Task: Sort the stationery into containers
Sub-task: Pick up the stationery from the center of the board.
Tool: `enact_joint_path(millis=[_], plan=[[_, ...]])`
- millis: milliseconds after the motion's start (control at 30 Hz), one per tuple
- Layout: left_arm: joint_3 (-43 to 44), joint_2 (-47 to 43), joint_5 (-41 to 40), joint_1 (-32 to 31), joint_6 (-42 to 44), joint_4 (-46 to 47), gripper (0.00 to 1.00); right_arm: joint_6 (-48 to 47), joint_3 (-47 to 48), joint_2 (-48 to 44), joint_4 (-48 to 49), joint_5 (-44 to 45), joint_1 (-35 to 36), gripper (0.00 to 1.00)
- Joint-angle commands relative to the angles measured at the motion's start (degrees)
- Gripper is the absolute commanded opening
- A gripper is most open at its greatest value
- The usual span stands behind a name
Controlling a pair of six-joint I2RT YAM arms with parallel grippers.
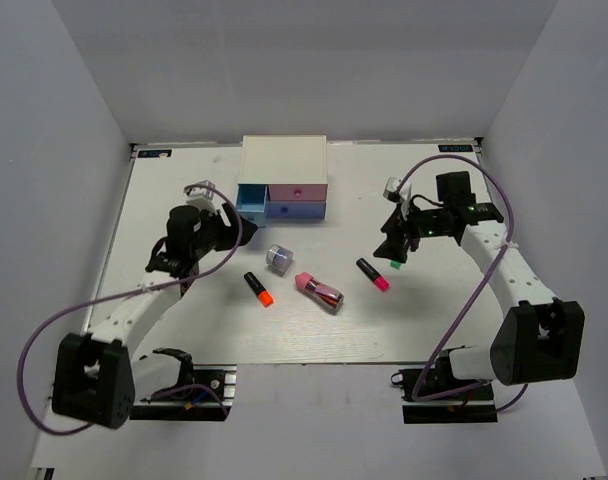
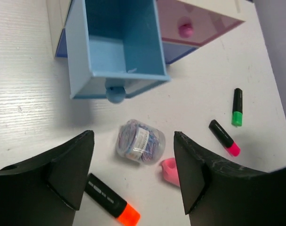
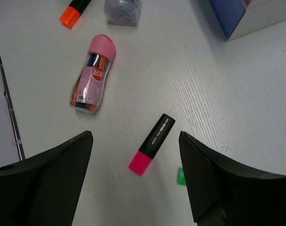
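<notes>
arms (image 1: 124, 315): white links, black joints | cables (image 1: 24, 372): purple | fingers (image 2: 67, 174): matte black

The overhead camera sits high behind both arm bases (image 1: 89, 385) and looks down and forward, taking in the whole table (image 1: 184, 335) from far off. The left wrist camera looks down past the left gripper (image 2: 133, 139), close to the surface. The open blue drawer (image 2: 119, 42) lies ahead of its fingertips, and the clear round tub (image 2: 140, 142) shows in the gap between them. The right wrist camera looks down past the right gripper (image 3: 136, 136), equally close, with the magenta-tipped marker (image 3: 151, 149) between its fingers. Both wrist views share that marker, the tub, the orange-tipped marker (image 2: 112, 202) and the pink-capped tube (image 3: 92, 75).
</notes>
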Motion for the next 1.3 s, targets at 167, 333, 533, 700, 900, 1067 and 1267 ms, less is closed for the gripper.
enact_joint_path(millis=[167, 333, 533, 700, 900, 1067, 1267], plan=[[-11.3, -22.3, 1.9, -0.2, 1.4, -9.5, 0.59, -8.5, 4.1, 2.5, -3.0, -2.4, 5.8, 0.09], [-11.7, -22.9, 3.8, -0.2, 4.2, -8.1, 0.45, 2.2, 6.3, 5.1, 2.3, 1.1, 8.4, 0.19], [-6.3, -11.7, 9.6, -1.6, 7.7, -3.4, 0.69, 13.3, 8.8, 7.7, 7.4, 5.9, 8.8, 0.76], [-2.6, -4.1, 10.3, -4.8, 11.1, -2.8, 0.82, 14.6, 7.8, 8.1, 7.1, 11.4, 8.4, 0.83], [0.1, 0.1, 4.8, -10.2, 14.6, -5.3, 0.91, 14.5, 4.4, 6.7, 7.5, 13.5, 7.9, 0.84], [2.1, 3.3, -1.2, -14.5, 15.2, -6.0, 0.93, 15.5, 1.1, 5.5, 8.5, 13.7, 7.3, 0.86], [7.2, 9.6, -13.9, -19.6, 15.8, -8.2, 0.93, 15.7, 0.5, 4.9, 8.8, 13.6, 6.6, 0.86]])
